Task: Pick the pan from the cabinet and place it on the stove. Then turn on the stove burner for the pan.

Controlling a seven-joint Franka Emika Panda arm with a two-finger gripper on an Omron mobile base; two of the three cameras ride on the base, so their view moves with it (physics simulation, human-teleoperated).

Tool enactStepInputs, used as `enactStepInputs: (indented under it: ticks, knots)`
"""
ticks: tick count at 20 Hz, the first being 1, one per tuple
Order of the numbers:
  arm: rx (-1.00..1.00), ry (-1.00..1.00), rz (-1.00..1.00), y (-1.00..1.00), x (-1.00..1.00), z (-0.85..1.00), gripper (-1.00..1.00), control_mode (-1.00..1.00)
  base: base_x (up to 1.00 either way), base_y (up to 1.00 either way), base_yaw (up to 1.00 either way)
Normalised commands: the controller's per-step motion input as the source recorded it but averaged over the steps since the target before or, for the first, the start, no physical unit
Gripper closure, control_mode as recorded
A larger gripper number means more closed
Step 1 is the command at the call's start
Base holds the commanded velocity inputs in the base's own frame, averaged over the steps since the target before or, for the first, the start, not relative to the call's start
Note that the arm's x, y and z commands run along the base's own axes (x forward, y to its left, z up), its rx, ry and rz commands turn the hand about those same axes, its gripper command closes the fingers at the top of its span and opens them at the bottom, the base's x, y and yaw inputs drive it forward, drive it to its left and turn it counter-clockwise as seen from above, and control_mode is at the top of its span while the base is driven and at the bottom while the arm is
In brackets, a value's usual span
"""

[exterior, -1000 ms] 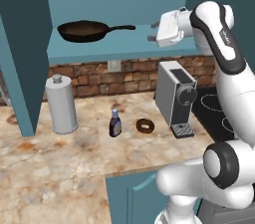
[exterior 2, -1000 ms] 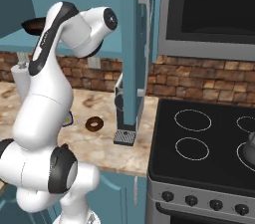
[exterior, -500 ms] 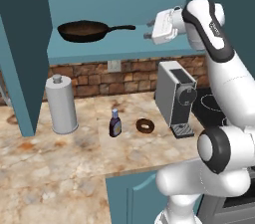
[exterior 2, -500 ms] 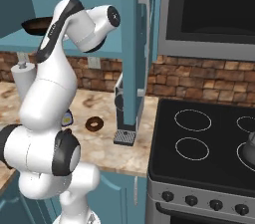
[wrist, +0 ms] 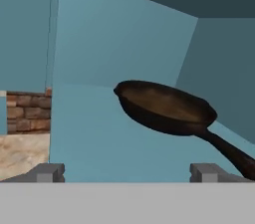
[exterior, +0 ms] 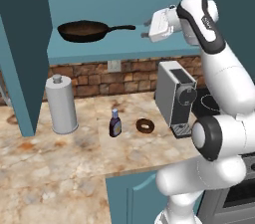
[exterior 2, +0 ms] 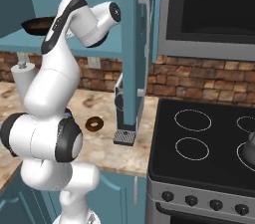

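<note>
The pan [exterior: 82,31], a dark skillet with a brownish face, lies on the teal shelf of the open cabinet [exterior: 99,51], its long handle pointing right. My gripper [exterior: 146,29] hovers level with the shelf, just right of the handle's end, open and holding nothing. Seen from the hand, the pan [wrist: 164,106] sits ahead and its handle runs down to the right, past the right fingertip [wrist: 206,172]; my gripper [wrist: 127,173] is apart from it. The pan [exterior 2: 35,25] peeks out behind my arm. The stove [exterior 2: 209,143], with white rings and black knobs, is on the right.
On the marble counter under the shelf stand a paper towel roll [exterior: 61,104], a small bottle [exterior: 115,123], a doughnut [exterior: 145,126] and a coffee machine [exterior: 177,96]. A grey kettle [exterior 2: 249,146] sits on the stove's right side. The microwave [exterior 2: 209,9] hangs above.
The arm's upper links have swung upright and the hand has edged slightly left toward the handle's end. The jaws stayed open and the pan has not moved.
</note>
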Motion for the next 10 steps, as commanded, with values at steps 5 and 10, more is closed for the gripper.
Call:
enactStepInputs:
  ticks: [5,10]
  knots:
    - [-0.01,0.00,0.01,0.00,0.21,-0.11,-1.00,-1.00,0.00,0.00,0.00]
    - [0.00,0.01,0.00,-0.02,0.16,-0.05,-1.00,-1.00,0.00,0.00,0.00]
